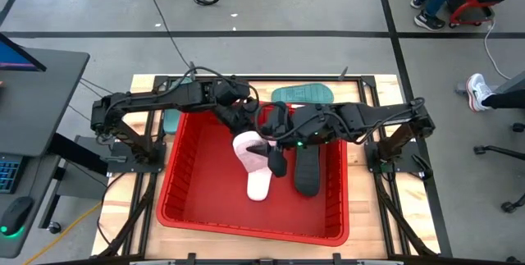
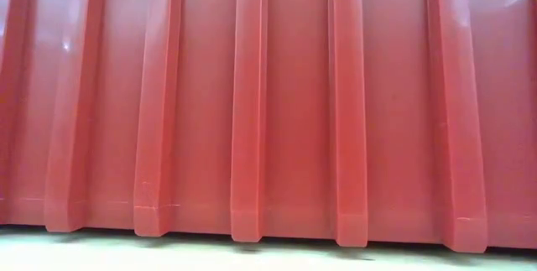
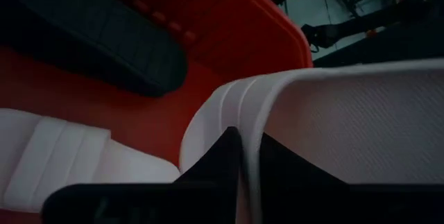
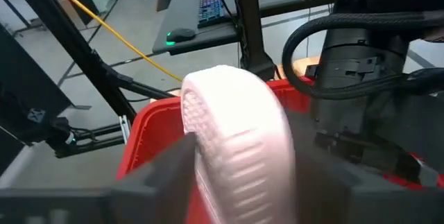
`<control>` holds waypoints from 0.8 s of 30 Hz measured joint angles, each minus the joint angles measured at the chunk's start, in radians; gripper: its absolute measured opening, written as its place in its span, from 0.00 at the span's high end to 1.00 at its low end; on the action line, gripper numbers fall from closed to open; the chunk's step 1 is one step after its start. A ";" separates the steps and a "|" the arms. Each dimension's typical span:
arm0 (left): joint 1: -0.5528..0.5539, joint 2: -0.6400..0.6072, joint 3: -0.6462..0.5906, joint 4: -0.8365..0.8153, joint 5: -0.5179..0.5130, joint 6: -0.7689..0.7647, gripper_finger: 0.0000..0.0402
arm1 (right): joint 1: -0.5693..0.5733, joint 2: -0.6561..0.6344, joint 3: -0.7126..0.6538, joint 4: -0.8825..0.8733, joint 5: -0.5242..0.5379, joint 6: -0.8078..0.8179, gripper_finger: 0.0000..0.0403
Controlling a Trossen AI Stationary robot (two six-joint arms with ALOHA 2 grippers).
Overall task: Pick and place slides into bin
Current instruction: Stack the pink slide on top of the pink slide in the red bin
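Overhead, left pincer (image 1: 248, 132) clenched on ribbed white slide (image 1: 250, 148) (toe upright); right pincer (image 1: 264, 143) unclear.

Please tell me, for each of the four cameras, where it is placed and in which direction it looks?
High view: above the table, looking straight down on the bin, both arms show.
Low view: table height, facing the bin's ribbed red wall; no arm shows.
Left wrist view: above the bin, the left gripper pinches the white slide.
Right wrist view: faces the same white slide, between the right gripper fingers.
Shared: white slide, red bin.

2 white slides (image 1: 256, 162), 1 black slide (image 1: 306, 171), 2 teal slides (image 1: 303, 93), 1 red bin (image 1: 184, 179)
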 joint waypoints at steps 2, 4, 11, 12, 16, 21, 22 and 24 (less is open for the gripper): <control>0.000 0.000 0.000 0.001 -0.010 0.000 0.87 | 0.000 -0.001 0.000 0.001 -0.004 0.006 0.57; 0.000 0.000 0.000 0.001 -0.017 0.005 0.86 | 0.001 -0.002 0.000 0.001 -0.008 0.022 0.69; 0.030 -0.036 0.000 0.014 -0.070 -0.062 0.79 | -0.008 0.003 0.000 0.014 -0.021 0.136 0.83; 0.038 -0.045 0.000 0.016 -0.074 -0.063 0.76 | -0.008 0.002 0.000 0.016 -0.012 0.155 0.83; 0.069 -0.099 0.000 -0.040 -0.070 -0.032 0.62 | -0.007 0.002 0.001 -0.004 -0.040 0.282 0.83; 0.093 -0.183 0.002 -0.133 -0.108 0.042 0.44 | -0.003 0.001 0.000 -0.049 -0.046 0.432 0.83; 0.096 -0.202 0.002 -0.150 -0.124 0.051 0.42 | -0.003 0.001 0.000 -0.057 -0.030 0.465 0.83; 0.096 -0.244 0.002 -0.168 -0.160 0.073 0.37 | -0.005 0.001 0.000 -0.091 0.010 0.543 0.83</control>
